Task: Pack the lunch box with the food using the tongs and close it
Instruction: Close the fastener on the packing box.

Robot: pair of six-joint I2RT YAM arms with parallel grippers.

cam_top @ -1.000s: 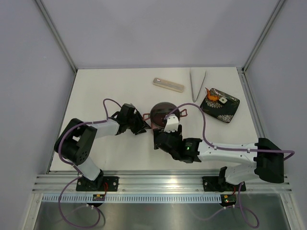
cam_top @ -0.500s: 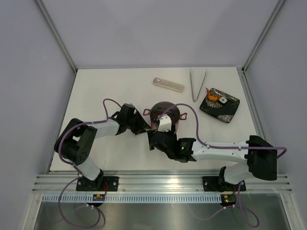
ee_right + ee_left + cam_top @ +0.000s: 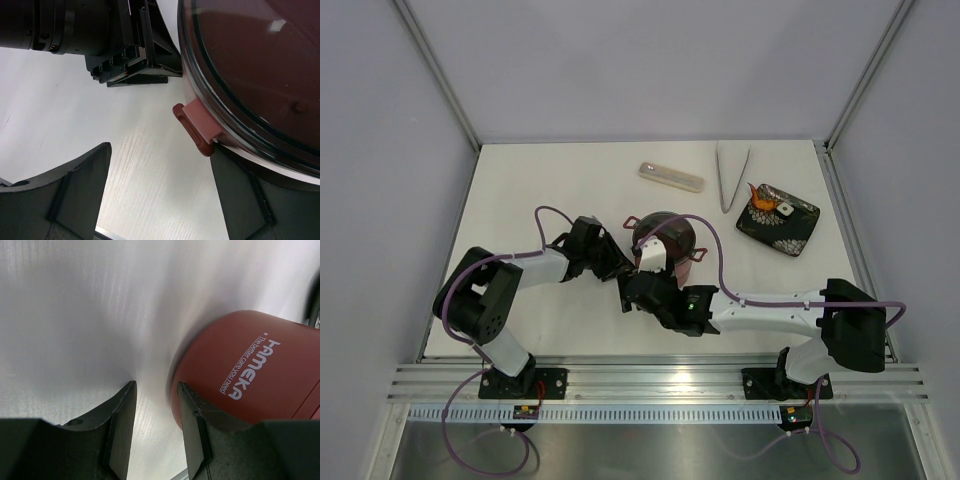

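The lunch box stands mid-table, a maroon round box with its lid on and red latches at its sides. My left gripper sits low at its left side; in the left wrist view its jaws are partly open over bare table, the right finger against the maroon wall. My right gripper hovers wide open at the box's near-left edge, with one latch just above its right finger. The tongs lie at the back. The food rests on a black tray.
The black patterned tray lies at the right, with a white piece beside the orange ones. A pale beige case lies behind the box. My left gripper's body fills the upper left of the right wrist view.
My right gripper has slid left along the box's near side toward the left gripper. The box has turned a little clockwise, its latches shifting. The left gripper has stayed put.
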